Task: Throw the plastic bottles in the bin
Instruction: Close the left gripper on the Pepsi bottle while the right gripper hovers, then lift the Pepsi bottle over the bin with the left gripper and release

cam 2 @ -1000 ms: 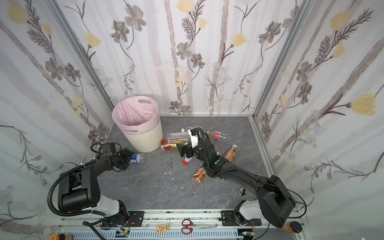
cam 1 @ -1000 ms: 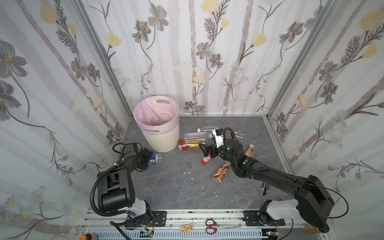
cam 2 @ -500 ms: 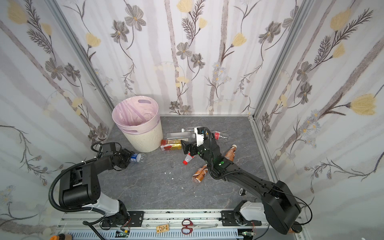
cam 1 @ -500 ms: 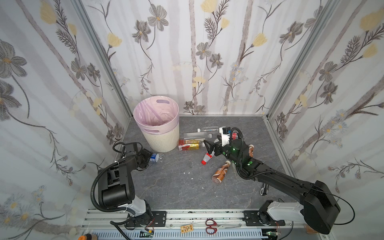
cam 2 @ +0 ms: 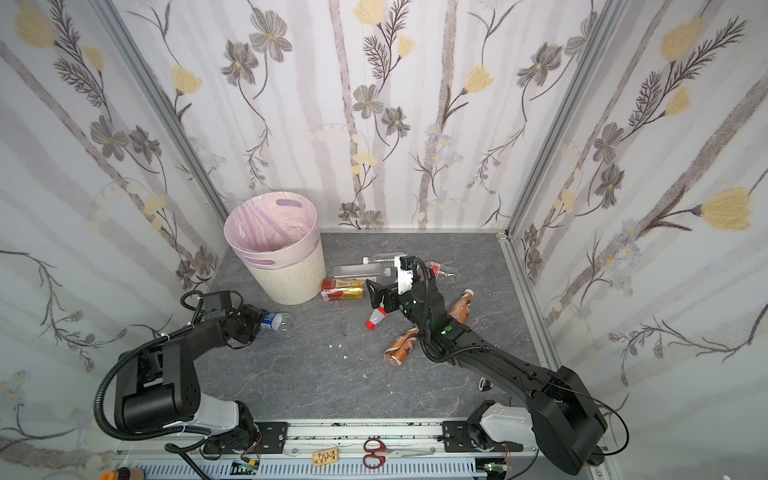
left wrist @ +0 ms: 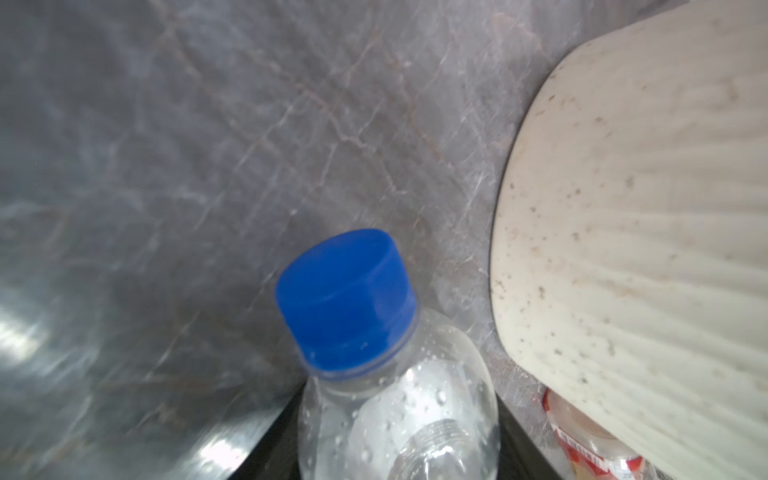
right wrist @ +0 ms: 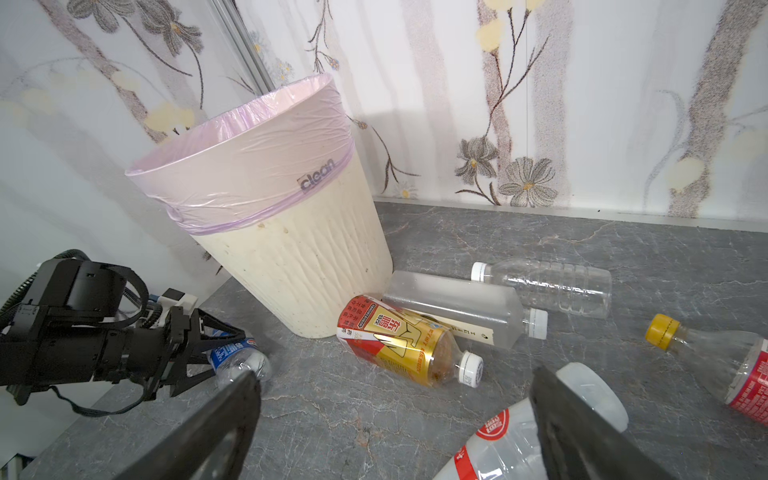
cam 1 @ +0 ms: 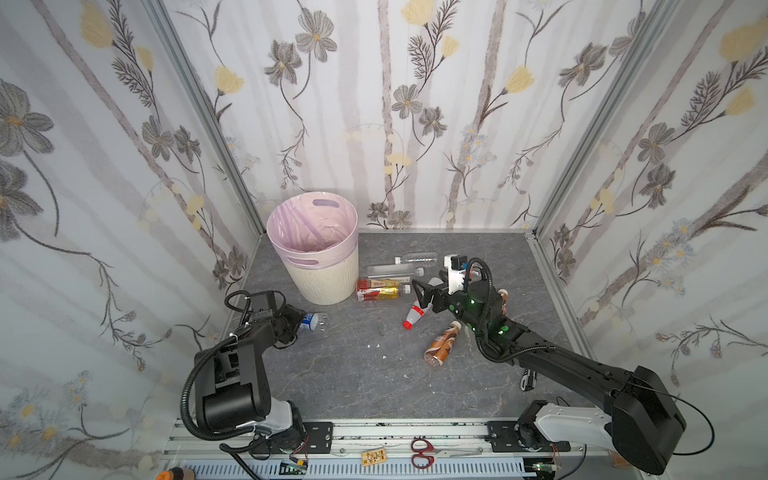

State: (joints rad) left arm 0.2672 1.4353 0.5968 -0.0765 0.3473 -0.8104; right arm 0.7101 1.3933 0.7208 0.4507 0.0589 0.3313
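**One bottle gripped, the bin just beside it**

Nearest my side, the left claw lies low over the table with its jaws drawn in on the body of the blue-capped bottle. Through the left wrist camera the dark fingers sit against both flanks, so I read it as held. Whether it has cleared the table I cannot tell.

The bottle's long axis runs in line with the claw's reach, cap pointing back toward the wrist. The lift turns on this: the bin stands just beside the bottle and farther back, its rim well above the claw. I judge the bottle must go up before it goes across. The left arm is much the nearer of the two to the bin.

Further in, a brown bottle lies beside the right arm. Past it the right claw hangs with jaws spread wide, gripping nothing, over the red-capped bottle. Whether a finger touches that bottle I cannot tell.

Beyond, at the bin's foot, lies the gold-labelled bottle, then the frosted bottle, and farthest back the clear bottle.
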